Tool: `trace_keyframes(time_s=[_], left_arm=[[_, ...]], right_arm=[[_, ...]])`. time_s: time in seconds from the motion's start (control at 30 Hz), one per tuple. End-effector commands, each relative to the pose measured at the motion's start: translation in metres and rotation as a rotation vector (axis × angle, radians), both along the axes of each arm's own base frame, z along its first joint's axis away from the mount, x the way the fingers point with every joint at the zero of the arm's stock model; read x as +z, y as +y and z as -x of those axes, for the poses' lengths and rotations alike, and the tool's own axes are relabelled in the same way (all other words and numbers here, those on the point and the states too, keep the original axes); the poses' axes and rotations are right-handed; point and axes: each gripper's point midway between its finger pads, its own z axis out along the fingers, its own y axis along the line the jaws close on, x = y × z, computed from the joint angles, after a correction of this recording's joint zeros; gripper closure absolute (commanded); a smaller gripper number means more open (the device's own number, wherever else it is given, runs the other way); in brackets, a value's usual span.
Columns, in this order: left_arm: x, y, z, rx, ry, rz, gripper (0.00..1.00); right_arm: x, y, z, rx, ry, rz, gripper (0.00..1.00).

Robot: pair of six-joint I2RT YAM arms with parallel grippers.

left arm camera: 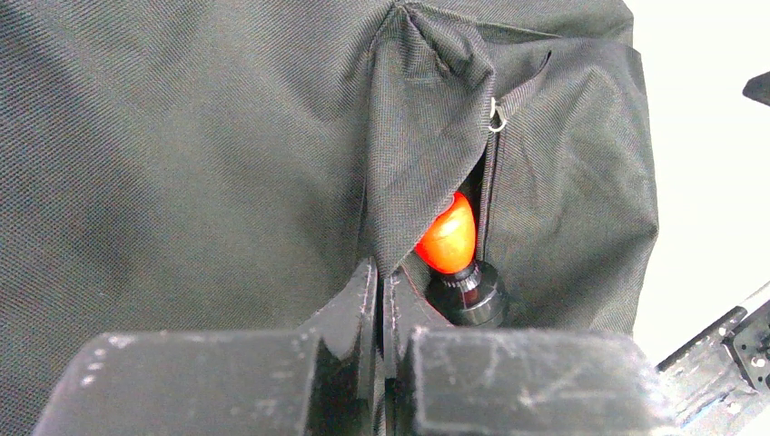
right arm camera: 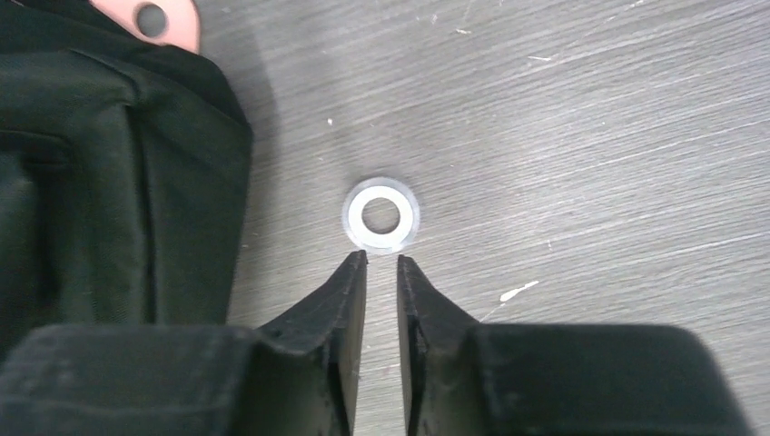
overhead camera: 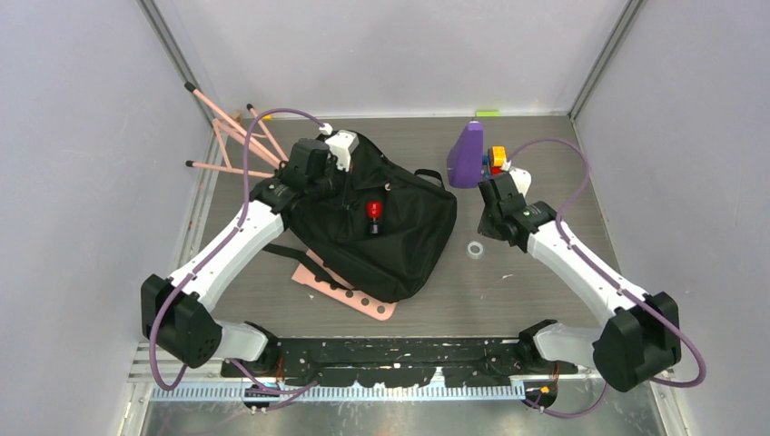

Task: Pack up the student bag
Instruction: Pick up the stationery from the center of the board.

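Reaching toward 1 o'clock, left gripper (left arm camera: 383, 272) pinches bag (left arm camera: 182, 136) fabric; right gripper (right arm camera: 381, 261) points down, slightly parted, empty, ring (right arm camera: 381, 214) at its 12 o'clock.

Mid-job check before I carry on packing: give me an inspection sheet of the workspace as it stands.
Surface: grey table, scuffed; no spills seen.
Job's things: student bag lies partly on a pink perforated board; a red-topped black item pokes from its opening.
Clutter: small white ring right of the bag; purple object and coloured cube at the far side; pink rods far left.
Grippers: left gripper shut on a fold of bag fabric; right gripper slightly open, empty, tips just short of the ring.
Cables: purple cables along both arms; no snag seen.
Surroundings: plain pale walls.
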Motion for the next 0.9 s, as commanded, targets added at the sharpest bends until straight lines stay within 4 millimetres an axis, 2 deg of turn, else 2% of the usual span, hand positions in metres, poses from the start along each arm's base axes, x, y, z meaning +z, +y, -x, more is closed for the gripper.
trace_keyframes(time_s=[0.0, 0.07, 0.17, 0.33, 0.63, 0.87], left_arm=[[0.024, 0.007, 0.003, 0.014, -0.057, 0.032, 1.0], [0.025, 0.006, 0.003, 0.013, -0.058, 0.035, 1.0], [0.025, 0.007, 0.003, 0.014, -0.059, 0.032, 1.0], [0.025, 0.008, 0.003, 0.018, -0.062, 0.025, 1.0], [0.024, 0.009, 0.002, 0.018, -0.064, 0.021, 1.0], [0.023, 0.009, 0.002, 0.019, -0.06, 0.02, 1.0]], right_arm=[[-0.019, -0.001, -0.002, -0.001, 0.078, 0.021, 0.71], [-0.039, 0.002, -0.006, 0.002, 0.13, 0.027, 0.64], [-0.057, 0.005, -0.011, 0.01, 0.166, 0.021, 0.57], [-0.086, 0.006, -0.011, 0.019, 0.244, 0.003, 0.55], [-0.108, -0.005, -0.004, 0.001, 0.308, -0.009, 0.55], [-0.12, -0.008, 0.006, 0.01, 0.374, 0.012, 0.64]])
